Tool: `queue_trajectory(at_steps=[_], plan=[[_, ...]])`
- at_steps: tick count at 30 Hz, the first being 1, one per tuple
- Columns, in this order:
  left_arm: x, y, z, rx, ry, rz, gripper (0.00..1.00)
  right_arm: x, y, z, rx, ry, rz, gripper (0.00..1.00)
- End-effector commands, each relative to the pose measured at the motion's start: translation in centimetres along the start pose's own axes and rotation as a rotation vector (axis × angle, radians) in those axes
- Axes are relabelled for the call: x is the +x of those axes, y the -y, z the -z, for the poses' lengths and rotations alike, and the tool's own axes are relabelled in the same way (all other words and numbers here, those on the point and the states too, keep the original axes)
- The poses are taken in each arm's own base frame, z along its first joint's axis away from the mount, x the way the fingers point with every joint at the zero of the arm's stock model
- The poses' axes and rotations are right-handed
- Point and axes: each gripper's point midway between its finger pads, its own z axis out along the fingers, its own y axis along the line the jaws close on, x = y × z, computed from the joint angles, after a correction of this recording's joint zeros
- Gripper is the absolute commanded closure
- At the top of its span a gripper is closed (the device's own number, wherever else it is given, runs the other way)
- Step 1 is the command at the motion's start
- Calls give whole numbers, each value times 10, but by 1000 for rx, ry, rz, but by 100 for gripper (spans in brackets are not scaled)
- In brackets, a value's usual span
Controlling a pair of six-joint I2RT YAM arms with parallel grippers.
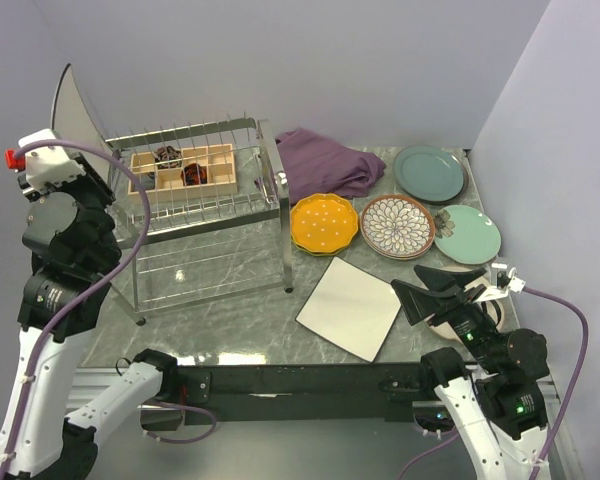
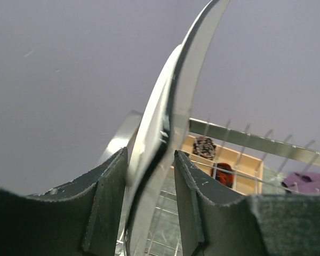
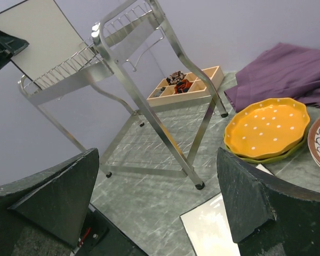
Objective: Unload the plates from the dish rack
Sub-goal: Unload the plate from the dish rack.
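the left end effector (image 1: pixel 65 148) is closed on a large white square plate (image 1: pixel 78 105), which is held upright in the air, clear of the dish rack (image 1: pixel 205 215). in the left wrist view the plate's dark-rimmed edge (image 2: pixel 160 106) is seen standing between the two pads (image 2: pixel 109 197). the rack is found just to the right of this end effector and below it, and a small wooden box (image 1: pixel 185 168) is carried on its upper tier.

the right end effector (image 1: pixel 435 290) is spread wide, with nothing between its fingers (image 3: pixel 58 197), and is held well above the worktop (image 1: pixel 250 320). a second white square plate (image 1: pixel 348 307) is laid flat just to its left. ahead of it and to the left, an orange dotted plate (image 1: pixel 324 222) is stacked on a lime-yellow one. straight ahead, a brown-patterned plate (image 1: pixel 397 225) is set, with two teal-green plates (image 1: pixel 430 172) near it. a purple cloth (image 1: pixel 325 160) is bunched beyond the orange plate, well apart from the right end effector.
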Motion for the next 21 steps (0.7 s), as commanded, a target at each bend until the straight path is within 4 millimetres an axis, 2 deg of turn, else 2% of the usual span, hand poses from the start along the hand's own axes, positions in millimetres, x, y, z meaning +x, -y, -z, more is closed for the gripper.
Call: queue_trajectory(at_steps=[1, 12, 17, 21], plan=[[1, 24, 3, 133, -3, 46, 54, -11, -9, 4, -26, 37, 31, 4], [3, 30, 6, 185, 4, 47, 51, -12, -9, 6, -27, 39, 35, 3], [6, 32, 4, 179, -6, 26, 63, -11, -8, 6, -25, 41, 35, 3], [-1, 33, 3, 187, 3, 24, 76, -11, -8, 6, -24, 40, 36, 3]])
